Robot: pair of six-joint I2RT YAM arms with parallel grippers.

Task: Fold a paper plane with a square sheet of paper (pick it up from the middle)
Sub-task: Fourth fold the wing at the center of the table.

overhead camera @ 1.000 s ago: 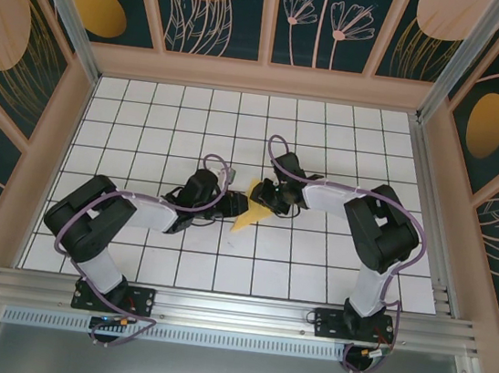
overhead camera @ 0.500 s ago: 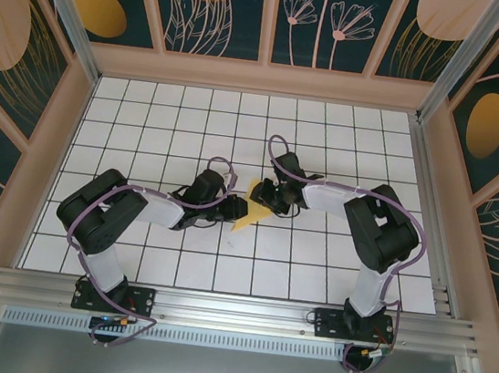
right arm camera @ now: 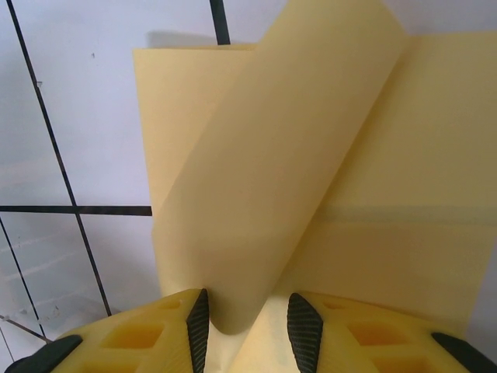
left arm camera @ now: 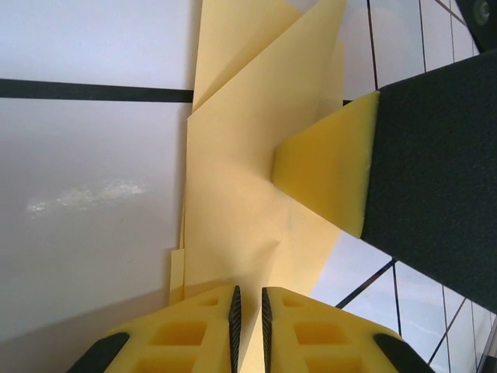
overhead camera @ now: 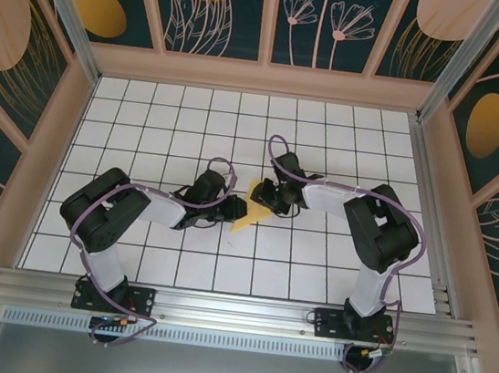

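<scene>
Left gripper: jaws almost pressed together, closing over an edge of the square sheet of paper.
Right gripper: jaws part-closed around a curled-up flap of the same sheet.
Sheet: pale yellow, creased into a wedge, lying mid-surface between the two grippers.

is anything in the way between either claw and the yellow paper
Nothing visible stands between them. Both claws are at the square sheet of paper: the left claw is closing on one edge, and the right claw has a curled-up flap between its fingers.
</scene>
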